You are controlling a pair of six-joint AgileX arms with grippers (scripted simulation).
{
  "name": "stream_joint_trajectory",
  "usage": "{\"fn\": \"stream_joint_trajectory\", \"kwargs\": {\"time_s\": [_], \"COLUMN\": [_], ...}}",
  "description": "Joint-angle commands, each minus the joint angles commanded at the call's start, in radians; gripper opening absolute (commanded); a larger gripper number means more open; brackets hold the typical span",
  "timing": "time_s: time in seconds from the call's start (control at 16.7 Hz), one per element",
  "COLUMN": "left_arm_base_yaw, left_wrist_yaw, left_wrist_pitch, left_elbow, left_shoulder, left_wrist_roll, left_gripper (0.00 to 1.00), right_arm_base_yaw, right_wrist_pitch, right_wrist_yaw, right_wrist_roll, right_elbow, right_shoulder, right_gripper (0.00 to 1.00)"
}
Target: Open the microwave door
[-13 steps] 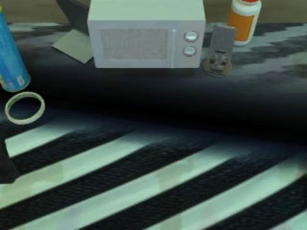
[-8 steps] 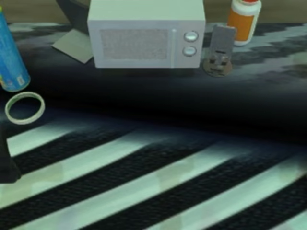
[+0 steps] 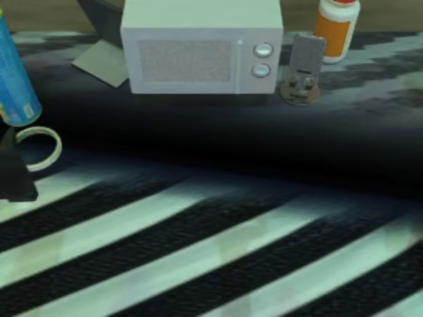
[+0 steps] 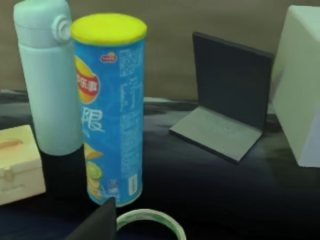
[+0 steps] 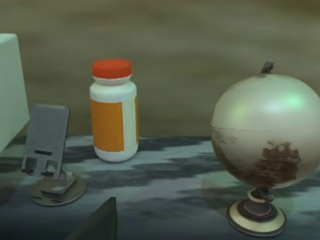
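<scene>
Approaching microwave door (image 3: 186, 61), left arm (image 3: 14, 173).

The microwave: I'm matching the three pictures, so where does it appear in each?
Top view: the microwave at the far edge, centre.
Left wrist view: only its white side at the frame edge.
Right wrist view: a white sliver beside the phone stand.
Shared landmark, top and right wrist views: the phone stand.

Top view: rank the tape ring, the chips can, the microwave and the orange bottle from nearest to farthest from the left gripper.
From the left gripper, at the left edge:
1. tape ring, beside it, partly covered.
2. chips can, left edge, just behind the ring.
3. microwave, back centre.
4. orange bottle, back right.
</scene>
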Motion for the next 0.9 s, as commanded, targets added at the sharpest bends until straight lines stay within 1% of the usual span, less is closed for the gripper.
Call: {"fn": "stream_joint_trajectory", "kwargs": {"time_s": [0.66, 0.9], "left_arm_base_yaw": [-0.357, -0.476], "left_wrist_yaw": [-0.313, -0.416], "left_wrist_pitch": [-0.003, -0.007], "left_elbow": [0.643, 0.854], "left_shoulder": [0.853, 1.142], "left_wrist_roll": [-0.194, -0.256], "left_gripper": [1.00, 1.00], "right_arm_base_yaw": [0.000, 0.000], "right_wrist_pitch": [0.000, 0.000], "right_wrist_yaw": [0.000, 0.000], "right_wrist_roll": [0.000, 0.000], "right_elbow": [0.000, 0.000], "right_shoulder": [0.000, 0.000], "right_gripper": [1.00, 1.00]}}
